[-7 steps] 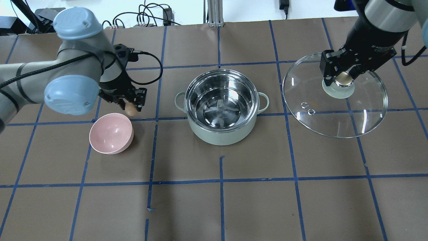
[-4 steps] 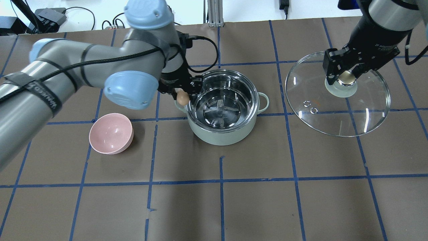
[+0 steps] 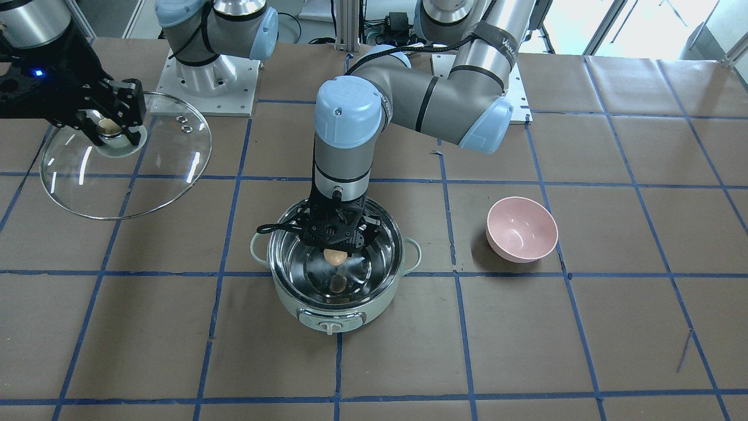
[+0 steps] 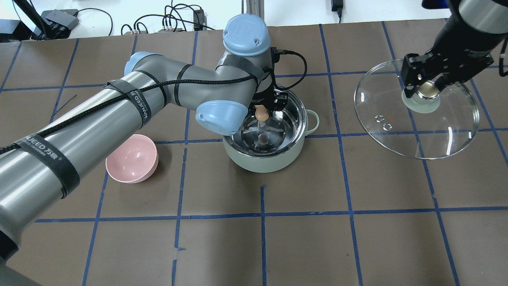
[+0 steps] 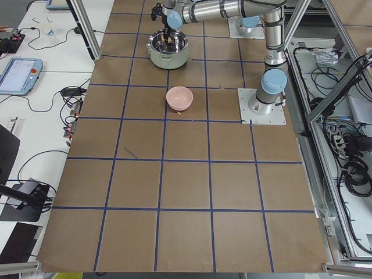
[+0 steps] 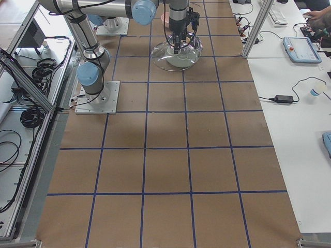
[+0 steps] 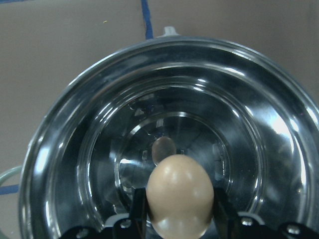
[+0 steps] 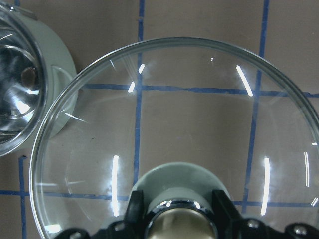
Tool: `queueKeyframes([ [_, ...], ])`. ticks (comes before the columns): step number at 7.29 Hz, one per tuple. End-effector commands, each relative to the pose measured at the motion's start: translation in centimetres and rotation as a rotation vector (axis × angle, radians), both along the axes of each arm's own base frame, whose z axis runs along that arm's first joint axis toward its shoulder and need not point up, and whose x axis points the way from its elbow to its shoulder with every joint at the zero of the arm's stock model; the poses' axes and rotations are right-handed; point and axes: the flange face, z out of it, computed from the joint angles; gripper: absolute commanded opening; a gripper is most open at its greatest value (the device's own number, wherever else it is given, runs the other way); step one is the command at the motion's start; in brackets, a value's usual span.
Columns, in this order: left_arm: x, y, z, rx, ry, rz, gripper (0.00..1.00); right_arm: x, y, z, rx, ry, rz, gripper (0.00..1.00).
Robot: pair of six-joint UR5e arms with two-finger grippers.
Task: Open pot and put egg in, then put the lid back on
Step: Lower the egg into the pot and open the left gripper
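Note:
The mint-green pot point(image 4: 262, 161) stands open at the table's middle, its steel inside bare; it also shows in the front view point(image 3: 287, 297) and the left wrist view point(image 7: 75, 149). My left gripper point(image 4: 262, 113) is shut on the brown egg point(image 4: 261, 114) and holds it just above the pot's inside, within the rim point(image 3: 334, 256) point(image 7: 180, 196). My right gripper point(image 4: 426, 89) is shut on the beige knob of the glass lid point(image 4: 416, 131) point(image 3: 117, 175) and holds the lid in the air to the right of the pot point(image 8: 199, 124).
A pink bowl point(image 4: 131, 158) sits on the table left of the pot, under my left forearm's line; it also shows in the front view point(image 3: 522, 229). Blue tape lines grid the brown table. Cables lie along the far edge.
My left arm has carried the egg from beside the pink bowl rightward, over the pot's rim to above its inside. My right gripper has moved the lid a little further right.

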Motion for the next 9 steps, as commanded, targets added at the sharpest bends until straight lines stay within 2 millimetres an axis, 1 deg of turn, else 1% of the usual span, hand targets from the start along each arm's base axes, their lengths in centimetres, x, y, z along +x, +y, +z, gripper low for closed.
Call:
queueKeyframes([
  [1,0.4,0.0,2.1,-0.026,0.006,0.003,1.00,-2.2,0.0,-0.6,0.011,-0.007,-0.027,0.32],
  [2,2.2,0.2,4.3,-0.019,0.000,0.018,1.00,-2.2,0.0,-0.6,0.010,-0.006,-0.016,0.33],
  [3,5.3,1.6,8.2,0.023,-0.015,0.050,1.00,-2.0,0.2,-0.4,0.005,-0.016,-0.016,0.33],
  [4,8.7,3.8,12.5,0.044,-0.025,0.035,1.00,-1.7,0.3,0.0,-0.004,-0.015,-0.016,0.32],
  [5,11.9,5.9,15.1,0.071,-0.039,0.041,1.00,-0.8,0.2,0.0,-0.009,-0.038,-0.020,0.32],
  [6,15.0,7.0,17.2,0.081,-0.047,0.084,1.00,2.0,0.1,0.1,-0.017,-0.094,-0.032,0.32],
  [7,18.2,6.9,17.7,0.116,-0.054,0.121,1.00,5.8,0.0,-0.1,-0.031,-0.097,-0.052,0.32],
  [8,19.7,6.5,18.5,0.093,-0.050,0.141,1.00,10.3,-0.9,-1.2,-0.047,-0.079,-0.050,0.33],
  [9,20.4,6.2,18.8,0.085,-0.052,0.145,1.00,15.3,-1.9,-2.6,-0.041,-0.083,-0.068,0.33],
])
